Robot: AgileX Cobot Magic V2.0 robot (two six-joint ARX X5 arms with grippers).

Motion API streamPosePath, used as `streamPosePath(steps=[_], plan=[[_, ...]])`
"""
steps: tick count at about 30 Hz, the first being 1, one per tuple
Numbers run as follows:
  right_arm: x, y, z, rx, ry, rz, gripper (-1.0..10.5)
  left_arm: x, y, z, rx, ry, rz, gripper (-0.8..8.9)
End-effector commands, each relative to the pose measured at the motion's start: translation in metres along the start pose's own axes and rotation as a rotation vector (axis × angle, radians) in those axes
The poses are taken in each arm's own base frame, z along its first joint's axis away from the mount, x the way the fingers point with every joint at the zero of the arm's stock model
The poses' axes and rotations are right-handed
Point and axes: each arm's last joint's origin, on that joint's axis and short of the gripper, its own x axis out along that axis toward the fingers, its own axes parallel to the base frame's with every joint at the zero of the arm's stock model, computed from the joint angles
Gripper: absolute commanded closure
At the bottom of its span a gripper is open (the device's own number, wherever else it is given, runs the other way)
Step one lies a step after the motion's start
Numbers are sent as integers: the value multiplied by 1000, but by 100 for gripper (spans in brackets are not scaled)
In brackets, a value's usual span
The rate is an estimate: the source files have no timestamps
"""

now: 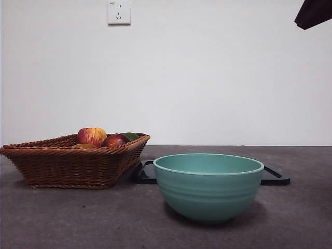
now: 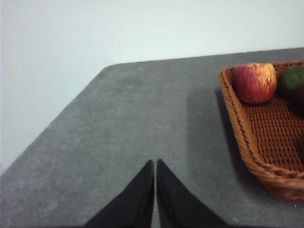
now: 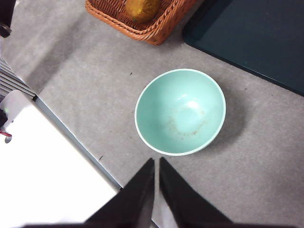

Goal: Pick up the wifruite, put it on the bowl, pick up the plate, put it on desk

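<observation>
My right gripper [image 3: 156,164] hovers shut and empty above the teal bowl [image 3: 180,111]; my left gripper [image 2: 155,166], shut too, waits beside the wicker basket [image 1: 72,161], where the wifruite [image 3: 141,8] lies.

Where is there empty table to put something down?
Bare desk lies in front of the wicker basket, left of the bowl. More lies right of the bowl, in front of the dark tray. It is crowded where basket, tray and bowl meet. The bowl is empty too.
</observation>
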Motion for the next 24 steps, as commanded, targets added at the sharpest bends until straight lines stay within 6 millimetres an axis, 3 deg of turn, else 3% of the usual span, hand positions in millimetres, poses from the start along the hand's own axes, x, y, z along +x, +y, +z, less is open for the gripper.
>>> streamPosePath(steps=[1, 8, 24], plan=[[-2, 3, 4, -19, -16, 8, 940, 1, 0, -2, -16, -4, 5, 806], [-2, 3, 4, -20, -16, 8, 940, 2, -1, -12, -41, 56, -2, 806], [-2, 3, 4, -20, -16, 8, 940, 2, -2, -12, -82, 55, -4, 806]])
